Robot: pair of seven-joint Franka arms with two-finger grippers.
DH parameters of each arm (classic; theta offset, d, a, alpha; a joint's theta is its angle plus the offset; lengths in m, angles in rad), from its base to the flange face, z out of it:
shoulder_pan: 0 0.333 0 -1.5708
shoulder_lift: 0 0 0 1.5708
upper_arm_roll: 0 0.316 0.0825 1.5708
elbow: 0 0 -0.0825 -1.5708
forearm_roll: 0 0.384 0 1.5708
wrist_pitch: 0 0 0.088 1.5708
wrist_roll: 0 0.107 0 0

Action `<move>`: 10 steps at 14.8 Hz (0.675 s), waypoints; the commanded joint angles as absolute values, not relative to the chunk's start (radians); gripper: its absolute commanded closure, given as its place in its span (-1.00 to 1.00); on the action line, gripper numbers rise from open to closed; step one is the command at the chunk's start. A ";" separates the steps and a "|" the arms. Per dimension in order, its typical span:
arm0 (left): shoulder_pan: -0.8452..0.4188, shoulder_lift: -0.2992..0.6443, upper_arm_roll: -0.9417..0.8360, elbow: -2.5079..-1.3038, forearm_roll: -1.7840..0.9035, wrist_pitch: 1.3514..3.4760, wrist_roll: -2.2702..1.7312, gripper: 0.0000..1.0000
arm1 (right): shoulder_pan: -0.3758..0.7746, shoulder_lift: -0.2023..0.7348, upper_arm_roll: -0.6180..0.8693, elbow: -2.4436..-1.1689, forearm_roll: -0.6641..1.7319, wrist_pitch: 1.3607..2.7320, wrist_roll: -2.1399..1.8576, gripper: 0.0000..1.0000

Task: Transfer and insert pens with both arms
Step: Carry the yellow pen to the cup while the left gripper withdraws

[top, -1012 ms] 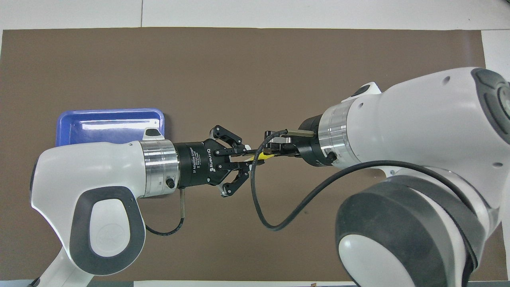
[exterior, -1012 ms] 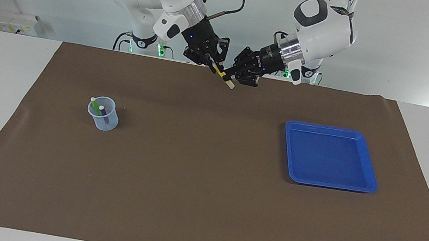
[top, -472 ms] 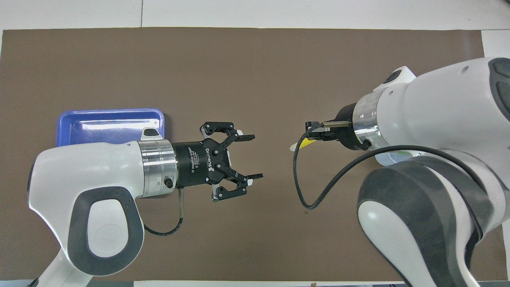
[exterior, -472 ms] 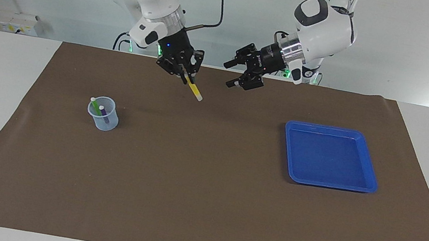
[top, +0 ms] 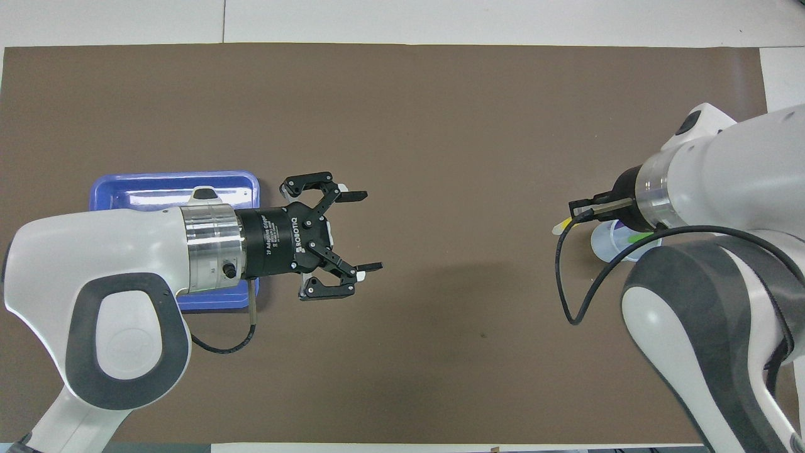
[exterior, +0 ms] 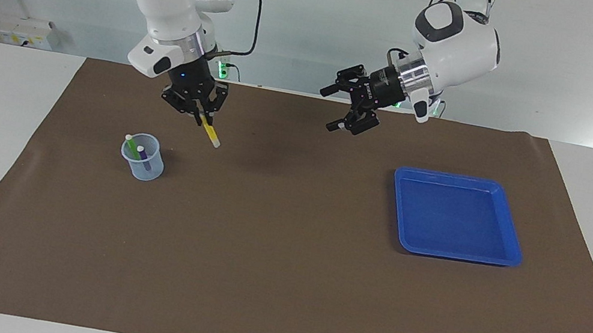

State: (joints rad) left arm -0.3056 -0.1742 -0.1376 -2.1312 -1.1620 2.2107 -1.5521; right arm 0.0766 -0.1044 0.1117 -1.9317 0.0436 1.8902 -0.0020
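Insert step: right gripper (exterior: 198, 117), jaws clamped on yellow pen (exterior: 209, 133), hangs at 2 o'clock off the cup (exterior: 142, 156) holding green and purple; left gripper (exterior: 346, 112) wide, idle; next: align over rim, lower.

Facing view: a high camera set across the worktop (exterior: 271, 308), looking toward the two arm bases and steeply down; distant enough to take in the whole brown mat (exterior: 280, 261) and the wall. Overhead view: a camera high above the robots' own end, looking forward and steeply down; closer, so the arms fill the lower corners. Both views share the mat, the blue tray (exterior: 506, 255) (top: 113, 189) beside the open fingers (top: 368, 267) of the left arm, and the clear cup (exterior: 142, 157) (top: 604, 242) under the right arm's wrist. The views are half a turn apart.
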 commanded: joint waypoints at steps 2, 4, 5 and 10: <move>-0.230 -0.207 -0.137 -2.154 -1.071 2.122 -1.529 -1.00 | 0.071 -0.218 0.036 -2.084 0.002 1.928 -0.127 1.00; -0.230 -0.206 -0.137 -2.154 -0.982 2.121 -1.532 -1.00 | 0.071 -0.247 -0.015 -2.140 0.002 1.953 -0.202 1.00; -0.230 -0.201 -0.137 -2.152 -0.924 2.123 -1.535 -1.00 | 0.071 -0.253 -0.024 -2.157 0.002 1.960 -0.216 1.00; -0.204 -0.183 -0.137 -2.126 -0.681 2.122 -1.526 -1.00 | 0.067 -0.290 -0.086 -2.264 0.002 2.089 -0.291 1.00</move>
State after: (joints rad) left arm -0.2307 -0.1755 -0.1353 -2.1278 -0.7407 2.1364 -1.5327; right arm 0.0725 -0.2462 -0.0771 -2.1986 0.0142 2.0443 -0.2688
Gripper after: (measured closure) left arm 0.000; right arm 0.811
